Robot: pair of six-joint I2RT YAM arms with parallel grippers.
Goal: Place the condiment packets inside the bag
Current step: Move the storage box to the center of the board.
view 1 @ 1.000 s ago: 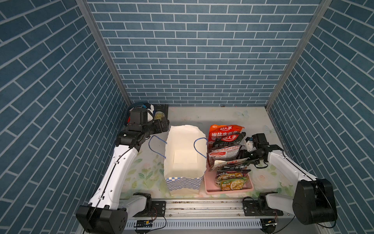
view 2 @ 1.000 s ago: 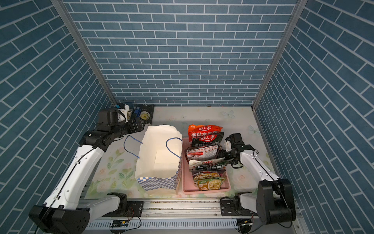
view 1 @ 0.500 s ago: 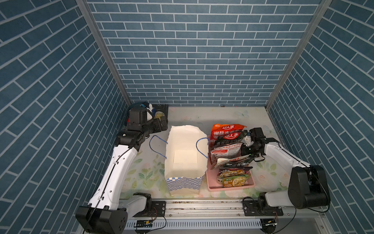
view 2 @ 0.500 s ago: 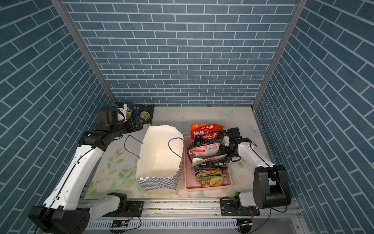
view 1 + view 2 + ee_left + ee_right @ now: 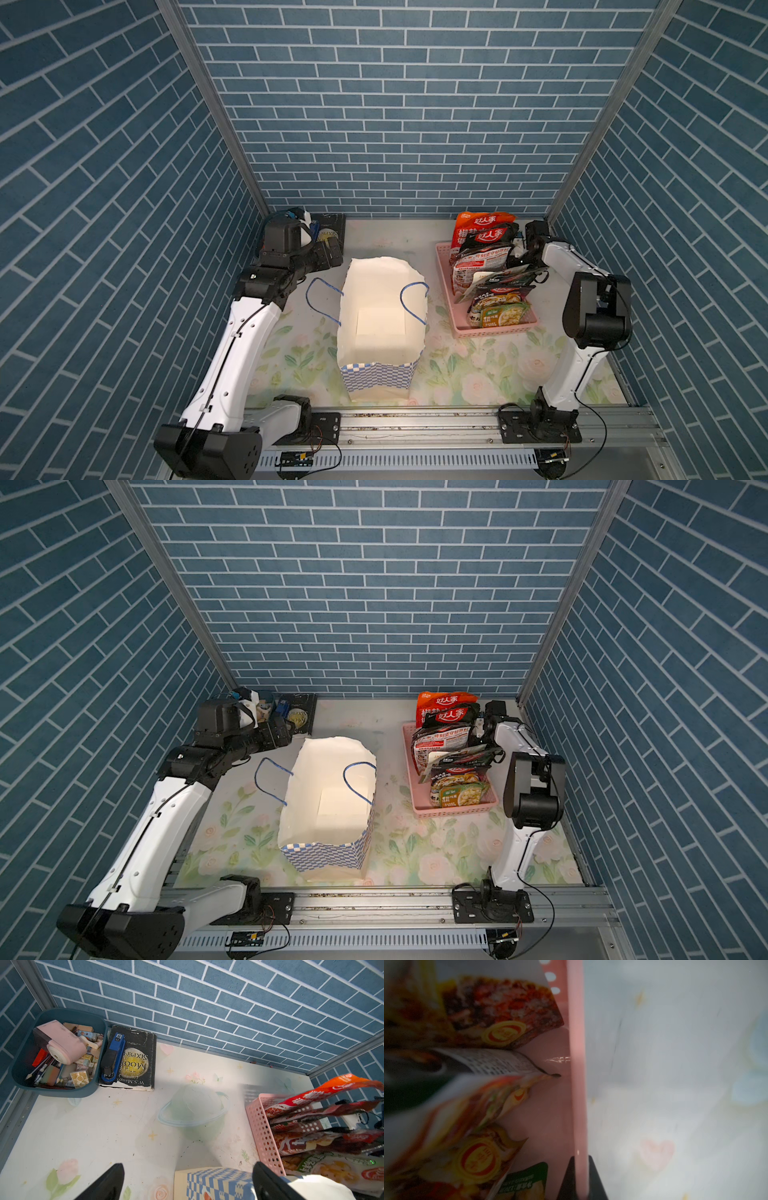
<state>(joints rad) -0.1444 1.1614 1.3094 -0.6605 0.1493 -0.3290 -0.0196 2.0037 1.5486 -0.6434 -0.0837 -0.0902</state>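
- The bag [image 5: 378, 374] stands open on the desk [image 5: 457, 374], unmoved.
- The right hand [image 5: 581, 1176], pressed together on the rim of the pink basket [image 5: 494, 331], has dragged it farther back than a second ago, with the condiment packets [image 5: 482, 266] upright inside.
- The left hand [image 5: 187, 1167] stays spread wide beyond the bag.

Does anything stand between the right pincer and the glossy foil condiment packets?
Yes: the wall of the pink perforated plastic basket. The right pincer is shut on that wall, with the foil condiment packets leaning just inside it.
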